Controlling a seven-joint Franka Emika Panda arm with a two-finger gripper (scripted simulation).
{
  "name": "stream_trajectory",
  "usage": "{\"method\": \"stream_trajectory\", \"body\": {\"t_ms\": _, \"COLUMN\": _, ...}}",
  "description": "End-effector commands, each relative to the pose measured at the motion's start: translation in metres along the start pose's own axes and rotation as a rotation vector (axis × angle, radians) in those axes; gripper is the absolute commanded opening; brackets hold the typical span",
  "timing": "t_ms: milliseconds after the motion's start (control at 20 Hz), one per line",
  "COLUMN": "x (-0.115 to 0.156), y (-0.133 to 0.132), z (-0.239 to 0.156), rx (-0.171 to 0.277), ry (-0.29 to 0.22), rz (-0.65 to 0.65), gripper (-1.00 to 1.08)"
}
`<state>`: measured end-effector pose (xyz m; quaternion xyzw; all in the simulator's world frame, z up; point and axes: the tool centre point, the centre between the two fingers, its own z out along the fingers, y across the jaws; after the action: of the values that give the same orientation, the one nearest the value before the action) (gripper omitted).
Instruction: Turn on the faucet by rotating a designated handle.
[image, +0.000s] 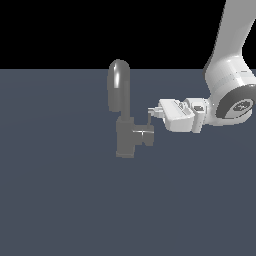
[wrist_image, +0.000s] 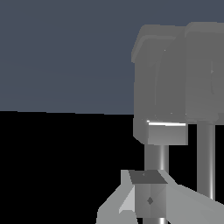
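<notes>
The grey faucet (image: 125, 141) stands in the middle of the floor, with its tall arched spout (image: 119, 85) rising above its body. The handle (image: 145, 136) is a short stub on the side toward the exterior view's right, with a thin upright lever tab (image: 149, 120). My gripper (image: 152, 112) reaches in level from the exterior view's right, its tips at the top of the tab. In the wrist view the gripper (wrist_image: 148, 197) looks shut and empty, with the lever tab (wrist_image: 156, 158) just beyond it and the spout (wrist_image: 205, 162) beside it. I cannot tell whether they touch.
The white arm (image: 230, 85) comes down from the upper part of the exterior view's right. A flat dark blue-grey floor (image: 60, 200) spreads all around the faucet.
</notes>
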<state>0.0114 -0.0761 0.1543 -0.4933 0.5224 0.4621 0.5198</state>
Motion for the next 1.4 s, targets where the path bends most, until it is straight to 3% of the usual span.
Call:
{"method": "stream_trajectory", "body": {"t_ms": 0, "x": 0.007, "y": 0.0, "z": 0.002, "rx": 0.021, "ry": -0.019, "rz": 0.019, "gripper": -1.0}}
{"method": "stream_trajectory", "body": {"t_ms": 450, "x": 0.012, "y": 0.0, "z": 0.003, "rx": 0.035, "ry": -0.031, "rz": 0.034, "gripper": -1.0}}
{"method": "stream_trajectory", "body": {"t_ms": 1250, "x": -0.001, "y": 0.048, "z": 0.005, "rx": 0.035, "ry": -0.032, "rz": 0.033, "gripper": -1.0}}
{"method": "stream_trajectory", "body": {"t_ms": 1350, "x": -0.002, "y": 0.039, "z": 0.005, "rx": 0.041, "ry": -0.026, "rz": 0.021, "gripper": -1.0}}
